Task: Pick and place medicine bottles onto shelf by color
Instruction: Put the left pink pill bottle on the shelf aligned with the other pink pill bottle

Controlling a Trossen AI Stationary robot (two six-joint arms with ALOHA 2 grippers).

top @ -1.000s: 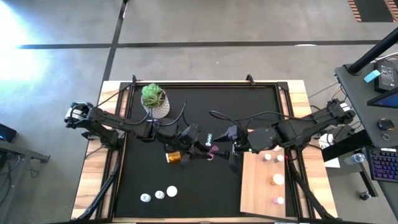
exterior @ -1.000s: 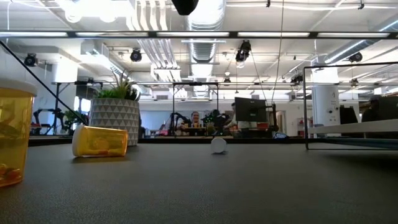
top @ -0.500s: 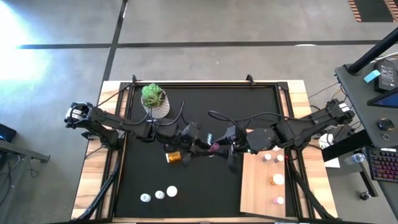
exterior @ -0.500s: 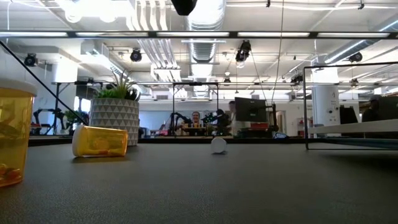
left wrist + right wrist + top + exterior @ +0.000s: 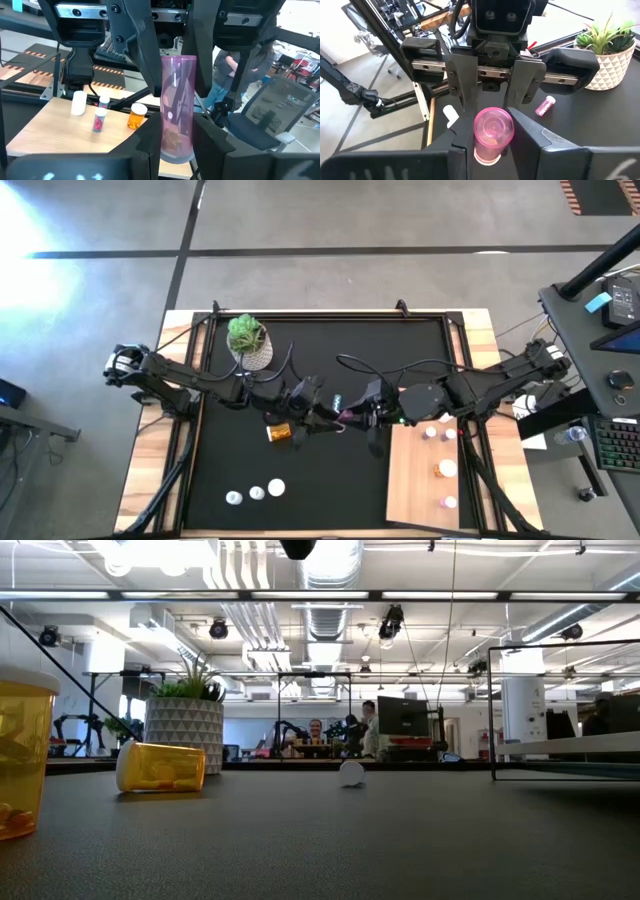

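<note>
**Handover of a pink bottle above the mat's centre**

The pink bottle is pinched from both ends, one gripper on each, just past the centre of the black mat toward 4 o'clock in the high view. This two-sided hold is, by judgement, a transfer: the shelf lies at 4 o'clock on the right arm's side, so the bottle must pass across before it is set down. The left gripper is closed on the bottle's lower part; the right gripper has its fingers closed on the opposite end. Both arms reach inward from the mat's 9 and 3 o'clock edges, forearms low and nearly level, wrists facing one another. On the shelf stand several bottles, among them an amber one and a pink one. An amber bottle lies on its side just beside the left gripper; three white-capped bottles sit near 7 o'clock. The potted plant stands at 11 o'clock.
</note>
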